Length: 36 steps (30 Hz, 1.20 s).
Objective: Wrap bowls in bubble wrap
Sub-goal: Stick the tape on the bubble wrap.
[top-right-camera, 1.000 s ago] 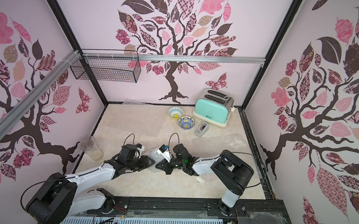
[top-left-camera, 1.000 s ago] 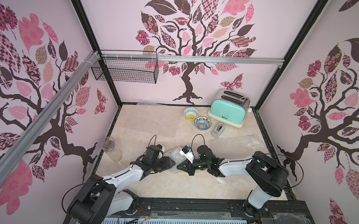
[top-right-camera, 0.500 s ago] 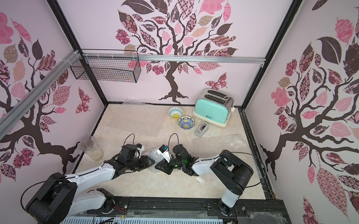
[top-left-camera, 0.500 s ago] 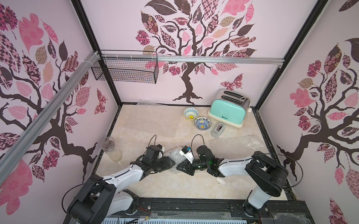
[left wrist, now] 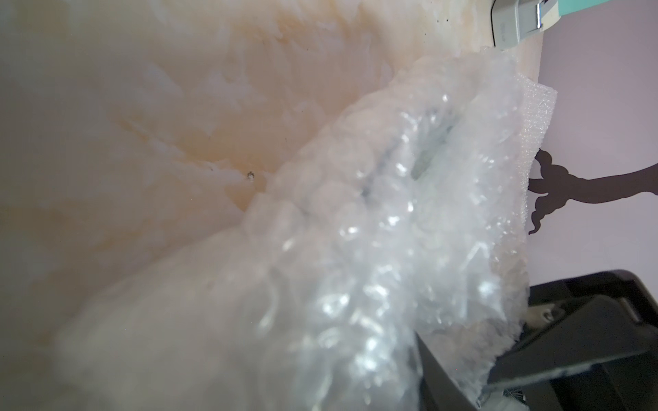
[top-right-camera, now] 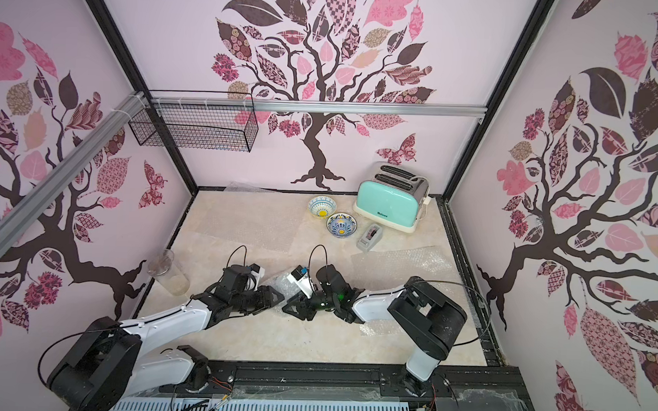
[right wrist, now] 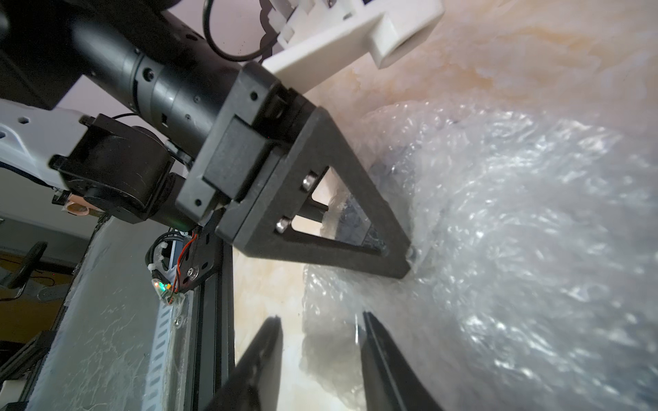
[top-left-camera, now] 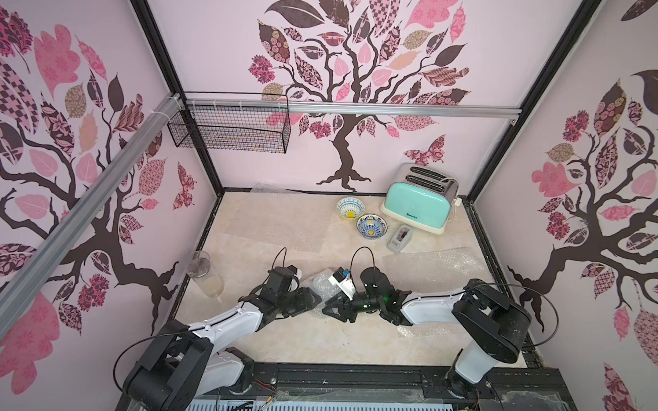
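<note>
Bubble wrap (top-left-camera: 322,286) sits bunched well in front of the toaster (top-left-camera: 419,202), probably round a bowl. Left gripper (top-left-camera: 314,299) pinches it so the folds hold; right gripper (right wrist: 320,316) stands spread at its edge, free to regrip. Two bare bowls (top-left-camera: 350,208) wait beside the toaster.

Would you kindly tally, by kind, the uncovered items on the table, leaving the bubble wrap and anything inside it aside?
Uncovered bowls: 2
Toaster: 1
Tape dispenser: 1
Drinking glass: 1
Total: 5
</note>
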Each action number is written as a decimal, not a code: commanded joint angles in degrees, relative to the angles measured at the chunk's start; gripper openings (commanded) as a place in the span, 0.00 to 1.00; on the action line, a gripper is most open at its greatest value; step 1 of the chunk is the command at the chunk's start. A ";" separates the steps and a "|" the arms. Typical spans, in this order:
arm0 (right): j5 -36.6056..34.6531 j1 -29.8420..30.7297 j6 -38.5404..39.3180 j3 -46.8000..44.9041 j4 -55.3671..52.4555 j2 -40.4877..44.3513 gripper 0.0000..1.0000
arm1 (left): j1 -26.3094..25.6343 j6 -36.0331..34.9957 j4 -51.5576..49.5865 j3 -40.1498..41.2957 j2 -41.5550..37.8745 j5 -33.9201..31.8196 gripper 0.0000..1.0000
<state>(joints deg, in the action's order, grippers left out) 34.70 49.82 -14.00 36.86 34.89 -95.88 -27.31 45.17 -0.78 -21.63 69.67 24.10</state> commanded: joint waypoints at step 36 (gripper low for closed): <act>-5.48 0.10 -1.20 -0.16 -3.04 12.87 0.65 | -0.17 -0.95 0.78 0.55 -0.27 -0.15 0.51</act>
<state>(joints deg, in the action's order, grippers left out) 31.18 49.82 -16.27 35.94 33.82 -84.16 -27.31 45.04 -0.73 -21.63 69.67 24.10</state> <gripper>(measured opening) 0.651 0.508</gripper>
